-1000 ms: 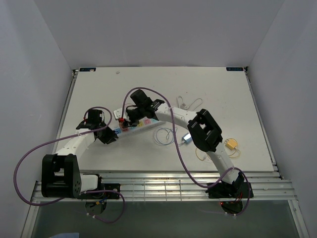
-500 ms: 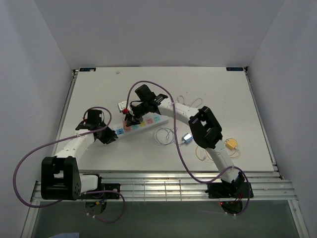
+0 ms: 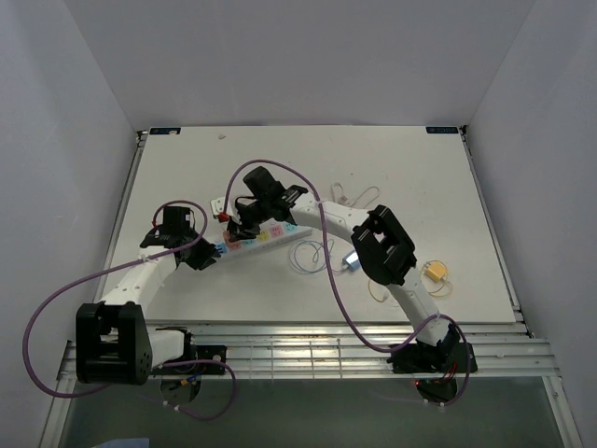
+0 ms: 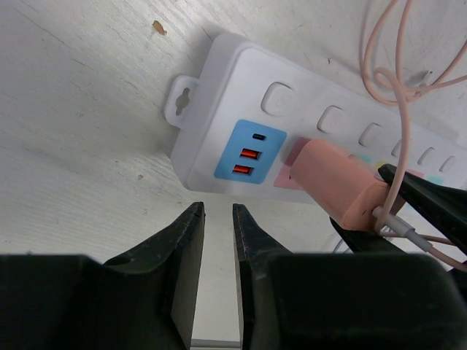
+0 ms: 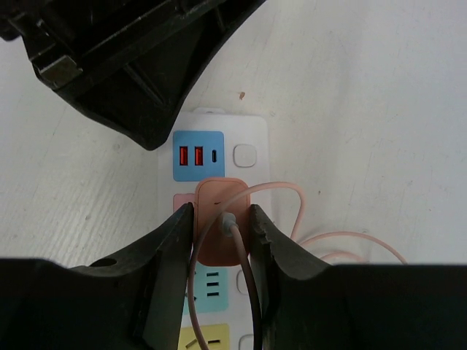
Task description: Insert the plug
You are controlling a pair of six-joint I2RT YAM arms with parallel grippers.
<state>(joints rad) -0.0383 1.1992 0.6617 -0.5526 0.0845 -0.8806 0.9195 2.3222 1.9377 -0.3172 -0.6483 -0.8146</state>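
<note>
A white power strip (image 3: 275, 233) with coloured sockets lies left of the table's middle. My right gripper (image 3: 241, 227) stands over its left end, shut on a pink plug (image 5: 215, 197). In the right wrist view the gripper (image 5: 220, 211) holds the plug on the pink socket beside the blue USB panel (image 5: 198, 155). The left wrist view shows the plug (image 4: 336, 182) seated at a slant on the strip (image 4: 241, 95). My left gripper (image 3: 203, 259) is at the strip's left end, its jaws (image 4: 218, 211) nearly together and empty, just short of the strip.
The plug's pink cable (image 3: 359, 196) loops behind the strip. A thin white cable loop (image 3: 312, 254), a small silver charger (image 3: 351, 259) and a yellow item (image 3: 435, 272) lie to the right. A small white piece (image 3: 218, 202) lies behind the strip's left end.
My right gripper and the plug swung back and to the right, then returned left and nearer. The power strip shifted with them. My left gripper stayed about where it was.
</note>
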